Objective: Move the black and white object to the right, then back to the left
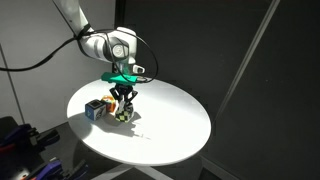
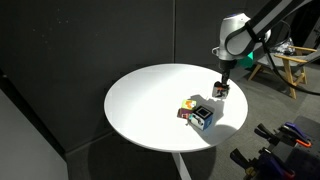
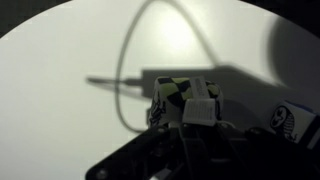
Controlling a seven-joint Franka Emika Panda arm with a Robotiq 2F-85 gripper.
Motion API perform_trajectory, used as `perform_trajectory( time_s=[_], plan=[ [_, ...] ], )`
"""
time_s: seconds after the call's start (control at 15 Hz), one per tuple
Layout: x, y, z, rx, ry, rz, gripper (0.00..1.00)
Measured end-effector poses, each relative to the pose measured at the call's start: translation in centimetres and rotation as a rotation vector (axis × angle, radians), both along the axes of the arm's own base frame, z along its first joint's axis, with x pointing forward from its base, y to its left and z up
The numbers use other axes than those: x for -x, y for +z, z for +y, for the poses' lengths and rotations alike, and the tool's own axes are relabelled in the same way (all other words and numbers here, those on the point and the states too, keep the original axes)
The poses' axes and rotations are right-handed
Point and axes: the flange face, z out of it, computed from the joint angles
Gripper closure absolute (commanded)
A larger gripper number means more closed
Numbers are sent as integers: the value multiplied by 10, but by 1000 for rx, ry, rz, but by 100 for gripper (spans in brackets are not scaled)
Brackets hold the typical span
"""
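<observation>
The black and white object [image 3: 178, 97], a small block with green patches, sits between my gripper's [image 3: 185, 112] fingers, and one ribbed pad [image 3: 205, 110] presses on its front face. The gripper is shut on it. In both exterior views the gripper [image 1: 123, 100] [image 2: 220, 84] points straight down and holds the object [image 1: 123, 113] [image 2: 220, 90] low over the round white table [image 1: 170, 130] [image 2: 150, 100]. I cannot tell whether the object touches the tabletop. It is near the table's edge.
A blue cube with a white face [image 1: 97, 109] [image 2: 202, 116] stands close by on the table, with a small orange-red piece [image 2: 185, 113] beside it. A pale patterned item [image 3: 283, 120] shows at the wrist view's right edge. Dark panels surround the table.
</observation>
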Motion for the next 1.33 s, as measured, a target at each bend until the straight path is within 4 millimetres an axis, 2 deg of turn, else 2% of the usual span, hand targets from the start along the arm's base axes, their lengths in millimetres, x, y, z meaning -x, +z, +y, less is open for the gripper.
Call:
perform_trajectory(
  time_s=[0.33, 0.4, 0.87, 0.93, 1.33],
  plan=[
    [-2, 3, -12, 7, 113, 9, 95],
    [-3, 4, -14, 7, 121, 9, 85],
    [-2, 0, -11, 5, 125, 16, 85],
    [-2, 0, -11, 5, 125, 16, 95],
    [-5, 2, -7, 1, 165, -2, 95]
  ],
)
